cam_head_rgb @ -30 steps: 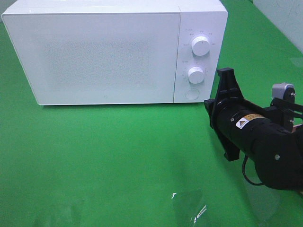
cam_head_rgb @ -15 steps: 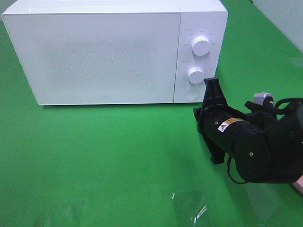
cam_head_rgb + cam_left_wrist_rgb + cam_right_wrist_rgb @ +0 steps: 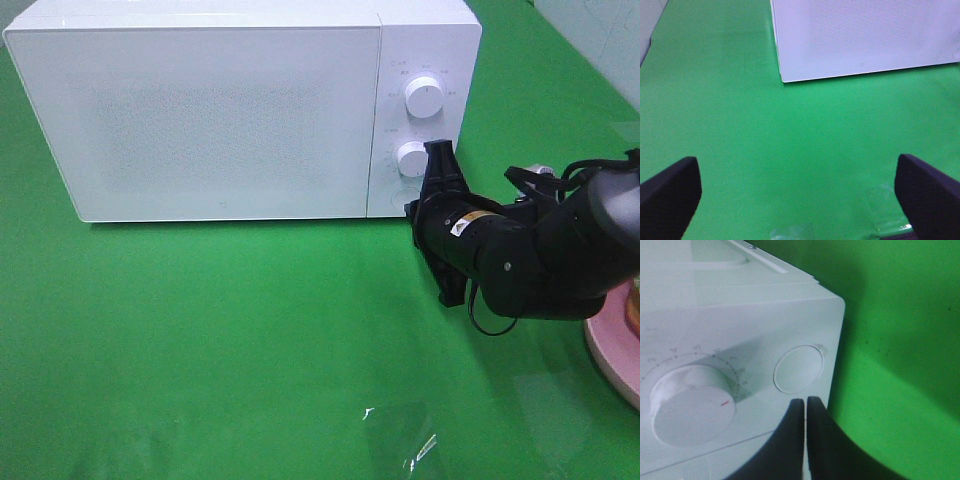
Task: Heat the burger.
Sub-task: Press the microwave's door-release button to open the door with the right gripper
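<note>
A big white microwave [image 3: 220, 120] stands at the back of the green worktop [image 3: 230, 340]. Its door [image 3: 200, 130] is shut. On its right side are a top knob [image 3: 424, 97] and a low knob [image 3: 412, 158], one above the other. A round button [image 3: 797, 369] sits under them.

The right claw [image 3: 804, 402] is pushed together, with only a thin line between its two fingers. Its tips are right at the lower edge of the button, near the bottom corner of the microwave's front. I cannot tell if they touch it. The low knob is just beside the tips and has a small red mark on it. In the high view, the black right arm [image 3: 530, 260] reaches in from the right side toward that corner. It hides part of the button.

The left claw [image 3: 800, 200] is wide apart. It hangs over the green worktop, well away from the microwave. Its camera looks at the lower corner of the door.

A pink plate [image 3: 612, 350] peeks in at the right edge of the high view, close to the right arm. A small brownish bit sits on it at the very edge. It may be the burger [image 3: 633, 310], but too little shows to be sure. It is outside the microwave.

A bit of clear plastic [image 3: 400, 445] lies at the front of the worktop.
</note>
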Motion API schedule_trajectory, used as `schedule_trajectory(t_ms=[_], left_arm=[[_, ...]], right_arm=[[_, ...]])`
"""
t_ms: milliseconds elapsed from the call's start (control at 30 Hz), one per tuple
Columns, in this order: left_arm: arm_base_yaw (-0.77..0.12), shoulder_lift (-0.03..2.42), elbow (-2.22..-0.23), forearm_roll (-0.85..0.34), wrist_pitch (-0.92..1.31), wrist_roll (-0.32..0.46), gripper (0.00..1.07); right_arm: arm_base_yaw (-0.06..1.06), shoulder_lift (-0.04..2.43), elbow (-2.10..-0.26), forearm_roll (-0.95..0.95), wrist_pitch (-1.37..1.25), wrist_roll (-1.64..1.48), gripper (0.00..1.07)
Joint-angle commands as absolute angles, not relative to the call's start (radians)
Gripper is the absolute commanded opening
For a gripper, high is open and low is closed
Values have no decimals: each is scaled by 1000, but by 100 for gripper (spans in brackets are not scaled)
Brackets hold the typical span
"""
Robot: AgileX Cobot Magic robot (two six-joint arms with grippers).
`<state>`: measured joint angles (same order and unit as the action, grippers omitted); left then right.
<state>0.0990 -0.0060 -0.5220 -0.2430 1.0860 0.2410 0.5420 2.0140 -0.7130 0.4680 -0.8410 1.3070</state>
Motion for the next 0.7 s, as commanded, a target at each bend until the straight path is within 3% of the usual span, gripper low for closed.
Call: schedule_trajectory(t_ms=[33, 700], left_arm=[[104, -9, -519, -251, 1073, 243, 98], [104, -9, -519, -251, 1073, 243, 98]], right_arm=[[526, 2024, -739, 449, -830, 1308, 0], [474, 2152, -875, 427, -853, 1344, 0]])
